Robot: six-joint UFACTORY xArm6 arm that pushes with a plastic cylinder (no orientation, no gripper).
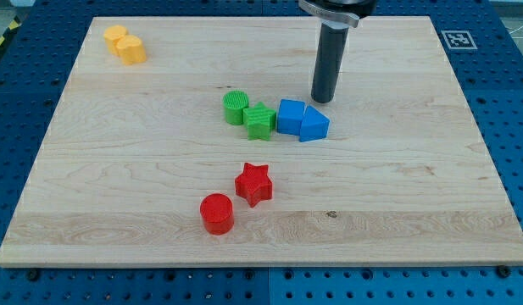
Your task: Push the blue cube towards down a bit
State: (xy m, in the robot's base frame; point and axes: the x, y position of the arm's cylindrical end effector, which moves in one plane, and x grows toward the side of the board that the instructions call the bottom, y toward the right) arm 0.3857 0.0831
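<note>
Blue cube [290,116] sits near the middle of the wooden board [431,212], touching a blue wedge-shaped block [314,124] on the view's right and a green block [260,120] on the view's left, with a green cylinder [236,108] just beyond. My tip [322,100], a bare rod holding nothing, stands just above and to the right of the cube, nearer the wedge. Risk judged: pushing straight down from here would likely strike the wedge instead, or clip the cube's corner and turn it into the green block; the tip probably needs shifting left first.

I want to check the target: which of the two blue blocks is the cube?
The blue cube is the left one, touching the green star; the blue triangle lies right.
</note>
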